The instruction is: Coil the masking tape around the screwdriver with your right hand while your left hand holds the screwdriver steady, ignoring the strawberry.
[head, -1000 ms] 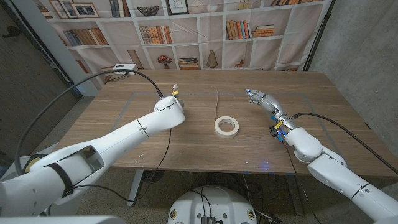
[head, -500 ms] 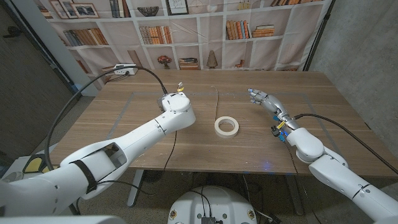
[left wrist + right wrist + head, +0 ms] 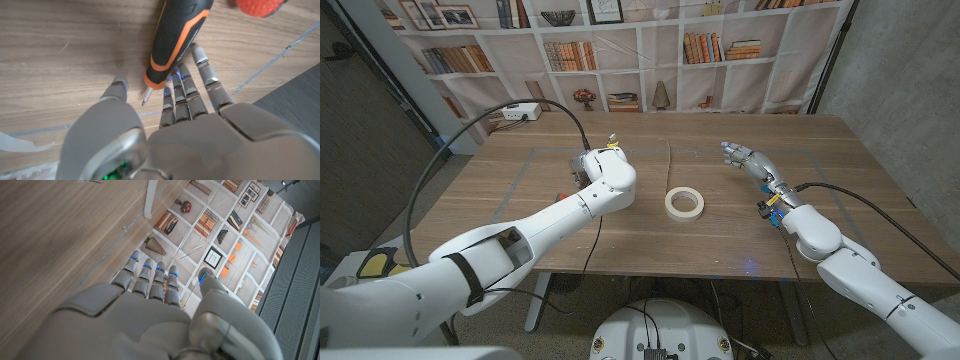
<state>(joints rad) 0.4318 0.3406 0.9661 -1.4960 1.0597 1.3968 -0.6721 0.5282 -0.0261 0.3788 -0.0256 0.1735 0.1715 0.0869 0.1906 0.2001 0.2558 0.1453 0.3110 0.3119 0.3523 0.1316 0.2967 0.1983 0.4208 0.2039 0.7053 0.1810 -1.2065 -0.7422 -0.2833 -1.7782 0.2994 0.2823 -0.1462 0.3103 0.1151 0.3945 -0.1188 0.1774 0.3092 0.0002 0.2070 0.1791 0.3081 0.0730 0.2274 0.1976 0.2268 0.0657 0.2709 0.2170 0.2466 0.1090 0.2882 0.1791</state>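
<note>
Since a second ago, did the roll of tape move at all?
No. The masking tape lies at the same spot on the table, right of the left hand; the left arm alone swung nearer it.

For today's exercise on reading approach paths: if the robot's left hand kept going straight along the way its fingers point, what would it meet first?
The screwdriver: the left hand has its fingers reaching along the black and orange handle, seemingly already at it. The strawberry lies further off to one side.

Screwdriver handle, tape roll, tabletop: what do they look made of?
Screwdriver: the handle looks like matte black rubbery grip over glossy orange plastic, with a bare metal tip; the rubber is a guess. Tape: pale cream ring, likely paper masking tape. Table: brown wood grain with a low sheen; solid or laminate, I cannot tell.
</note>
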